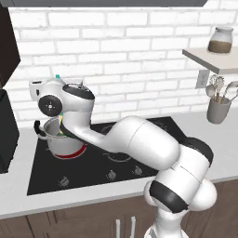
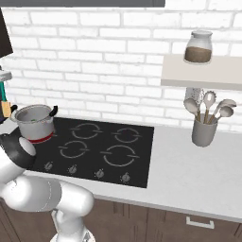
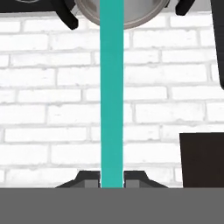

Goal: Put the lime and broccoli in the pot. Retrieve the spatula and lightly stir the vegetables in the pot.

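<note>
My gripper (image 3: 112,179) is shut on the teal handle of the spatula (image 3: 111,87), which runs straight from my fingertips toward the pot (image 3: 131,13) at the top of the hand view. The shiny steel pot (image 1: 58,142) stands on the rear left burner, with the white arm bent over and in front of it. The handle's teal end (image 1: 57,76) pokes up above the hand. From the right, the pot (image 2: 34,120) sits near the left edge, with a teal strip of the spatula (image 2: 2,92) beside it. I cannot make out the lime or broccoli.
The black cooktop (image 2: 108,142) has a row of knobs along its front. A grey utensil cup (image 2: 204,130) with spoons stands on the counter at right, under a shelf (image 2: 203,71) carrying a jar (image 2: 198,47). A dark appliance (image 1: 7,135) is left of the stove.
</note>
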Tool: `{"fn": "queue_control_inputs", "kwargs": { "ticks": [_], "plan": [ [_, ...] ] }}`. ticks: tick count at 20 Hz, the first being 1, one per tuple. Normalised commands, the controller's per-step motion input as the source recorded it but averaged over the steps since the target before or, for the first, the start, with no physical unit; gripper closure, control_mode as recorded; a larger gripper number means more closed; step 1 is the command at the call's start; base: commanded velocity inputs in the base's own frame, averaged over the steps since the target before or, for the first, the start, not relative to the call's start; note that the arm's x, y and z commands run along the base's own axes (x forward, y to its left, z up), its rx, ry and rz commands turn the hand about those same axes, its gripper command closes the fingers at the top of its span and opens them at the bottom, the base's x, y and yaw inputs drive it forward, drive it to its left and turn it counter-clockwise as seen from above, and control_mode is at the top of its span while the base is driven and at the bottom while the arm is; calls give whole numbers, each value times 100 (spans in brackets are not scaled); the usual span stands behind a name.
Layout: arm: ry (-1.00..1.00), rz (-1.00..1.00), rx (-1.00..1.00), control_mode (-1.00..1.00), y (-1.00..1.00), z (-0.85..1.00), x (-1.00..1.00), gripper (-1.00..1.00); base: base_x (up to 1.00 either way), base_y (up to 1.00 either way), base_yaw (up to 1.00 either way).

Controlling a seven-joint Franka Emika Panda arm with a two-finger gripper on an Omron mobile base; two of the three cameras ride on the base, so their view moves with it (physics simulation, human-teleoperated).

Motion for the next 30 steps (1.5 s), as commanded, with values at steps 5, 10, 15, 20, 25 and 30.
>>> {"fn": "queue_control_inputs", "kwargs": {
  "ticks": [5, 10, 15, 20, 25, 30],
  "plan": [
    [0, 2, 0, -100, 19, -30, 34, 100, 0, 0, 0],
    [0, 0, 0, -100, 13, -42, 31, 100, 0, 0, 0],
    [0, 0, 0, -100, 2, -33, 23, 100, 0, 0, 0],
    [-1, 0, 0, -100, 0, -37, 18, 100, 0, 0, 0],
    [-8, 0, 0, -100, 3, 45, -2, 100, 0, 0, 0],
    [0, 0, 1, -100, 1, 14, 23, 100, 0, 0, 0]
  ]
}}
